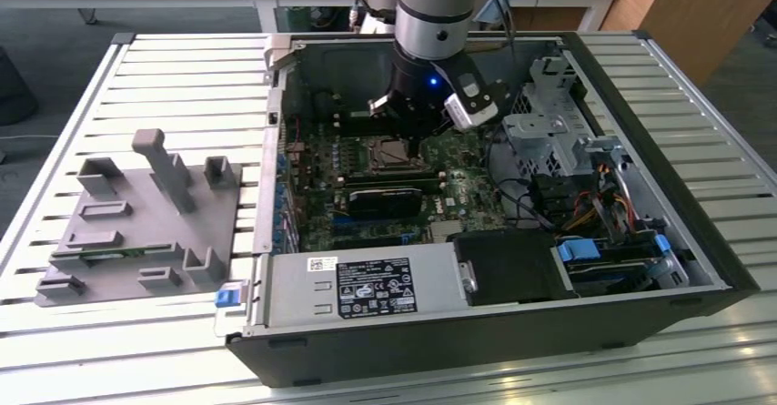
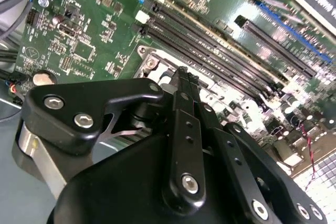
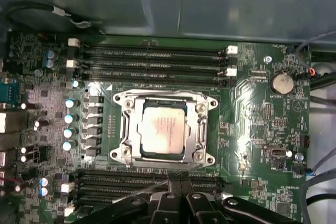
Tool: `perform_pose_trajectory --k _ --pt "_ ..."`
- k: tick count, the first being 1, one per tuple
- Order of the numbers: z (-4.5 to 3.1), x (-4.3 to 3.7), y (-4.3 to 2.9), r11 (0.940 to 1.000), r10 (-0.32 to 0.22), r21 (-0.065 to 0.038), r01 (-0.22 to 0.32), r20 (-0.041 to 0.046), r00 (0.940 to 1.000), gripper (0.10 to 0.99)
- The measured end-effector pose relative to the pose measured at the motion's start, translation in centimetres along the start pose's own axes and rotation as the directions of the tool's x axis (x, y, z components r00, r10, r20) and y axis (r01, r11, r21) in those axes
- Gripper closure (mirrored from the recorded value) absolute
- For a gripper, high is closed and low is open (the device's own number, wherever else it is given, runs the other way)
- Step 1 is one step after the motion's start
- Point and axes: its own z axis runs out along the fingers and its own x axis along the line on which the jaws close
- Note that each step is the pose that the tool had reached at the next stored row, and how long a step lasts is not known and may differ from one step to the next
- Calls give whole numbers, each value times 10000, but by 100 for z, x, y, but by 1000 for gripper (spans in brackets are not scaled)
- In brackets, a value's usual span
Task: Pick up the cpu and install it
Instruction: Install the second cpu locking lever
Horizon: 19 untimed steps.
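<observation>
black linkage of the hand point(image 2: 181, 77) crowds the front of the second wrist view, its two fingers point(image 2: 185, 129) pressed together with nothing between them, their tips hanging just above the metal frame of the socket point(image 2: 152, 64). below them in the first wrist view the cpu point(image 3: 161, 127) lies flat inside the socket point(image 3: 164, 129), its silver-grey top facing up and its edges square with the frame, so it sits in its seat rather than in the hand point(image 3: 177, 182). rows of dark memory slots point(image 3: 152, 61) run along one side of the socket and more run along the other side, close to the fingertips. the green motherboard point(image 3: 252, 129) around them carries a round coin battery point(image 3: 282, 83) and a line of small blue-topped capacitors point(image 3: 71, 124). in the exterior view the arm point(image 1: 431, 23) reaches down into the open computer case point(image 1: 486, 332), which lies on its side on the slatted worktop point(image 1: 182, 77), filling the middle and reaching toward its far edge. a grey plastic holder point(image 1: 140, 218) stands on the worktop beside the case, on the exterior view's left.
</observation>
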Motion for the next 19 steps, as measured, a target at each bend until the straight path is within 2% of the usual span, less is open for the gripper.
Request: perform_pose_trajectory --k 2,4,5,8,13,19 --pt "-1 1 -26 10000 1 -16 -1 -18 10000 980" --pt "-2 2 -58 9999 0 -155 0 -31 10000 980" --pt "-2 3 -69 9998 -1 -189 0 -28 10000 980" --pt "3 26 -74 9998 -1 -189 0 -28 10000 980" --pt "12 150 -70 9998 0 -189 0 -28 10000 980" --pt "44 215 -69 9998 -1 -189 0 -29 10000 980"
